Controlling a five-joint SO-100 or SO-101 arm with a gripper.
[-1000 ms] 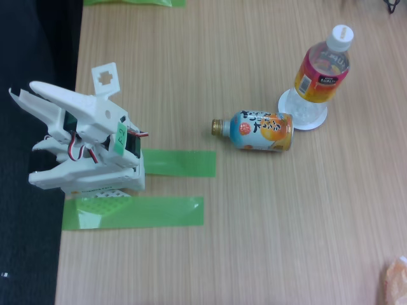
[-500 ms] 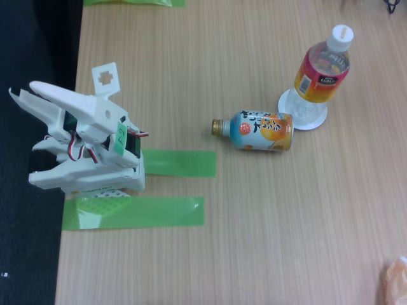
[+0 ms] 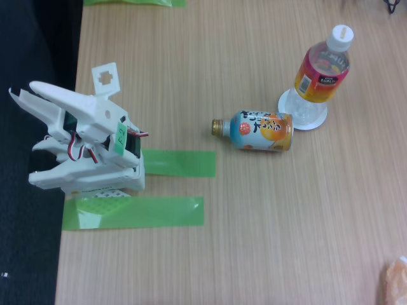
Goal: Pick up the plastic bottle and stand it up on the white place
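Wooden tabletop fills most of the fixed view, w/ a dark strip along its left edge.

White robot arm sits folded at the left edge of the tabletop, well apart from the bottles. Its end effector points to the upper left over the dark strip, holding nothing; can't tell how wide its fingers are set from this angle. A white tab w/ a cross-shaped cutout sticks up at the arm's top.

Two green tape strips: the longer one lies in front of the arm base, the shorter one just to the base's right, a bit farther back.

The plastic bottle is at the far right, upright on the white place: clear body, white cap, yellow-orange-red label band. It looks tilted toward the upper right, likely camera angle. The white place is a small round dish, its rim showing at the bottle's foot.

Orange-and-blue bottle-can lies on its side just left of and nearer than the dish, gold cap pointing left; close to the dish rim, contact unclear.

Orange-pink item at the lower right corner, cut off by the edge.
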